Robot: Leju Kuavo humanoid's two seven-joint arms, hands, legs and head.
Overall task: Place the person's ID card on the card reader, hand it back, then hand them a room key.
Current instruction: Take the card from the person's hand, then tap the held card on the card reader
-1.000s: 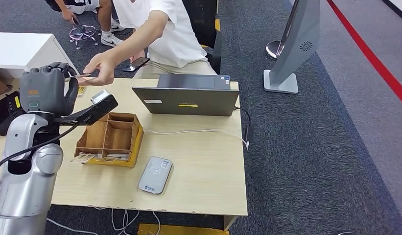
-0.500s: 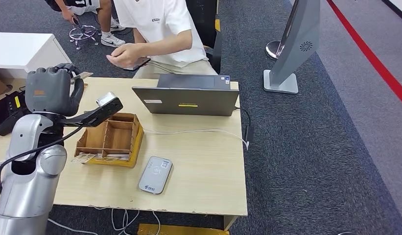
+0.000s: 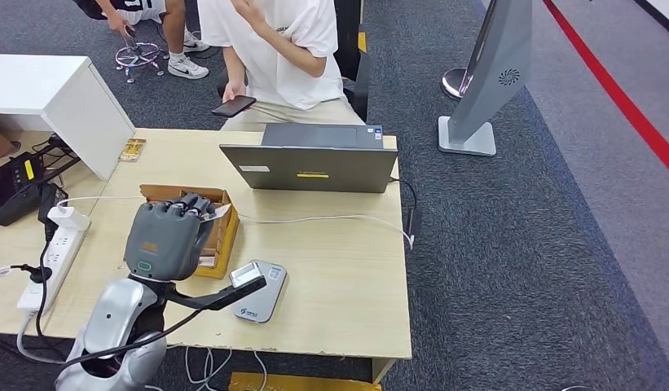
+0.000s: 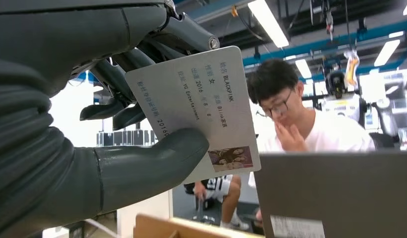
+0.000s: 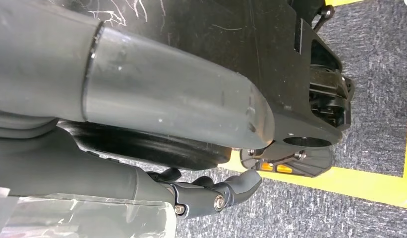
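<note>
Possession of the ID card (image 4: 201, 111) had just passed from the person (image 3: 274, 49) to the left hand (image 3: 164, 236): 1 second earlier the card was being offered at the far left corner of the surface (image 3: 339, 269), and half a second earlier it was already gripped there while the person's arm was drawn back. Now the card was seen pinched between the thick thumb and the darker fingers (image 4: 112, 74), printed face toward the wrist camera, held upright. The left hand had been brought down and inward, and was placed above the wooden box (image 3: 221, 236), near the card reader (image 3: 261, 297) but not yet over it. The reader lay untouched at the front edge of the surface, with the laptop (image 3: 314, 167) beyond it. The right hand (image 5: 211, 193) hung low by the floor, its fingers curled in on nothing. The pick-up was judged complete; laying the card on the reader was judged the step in hand, with the hand-back and the room key remaining.
</note>
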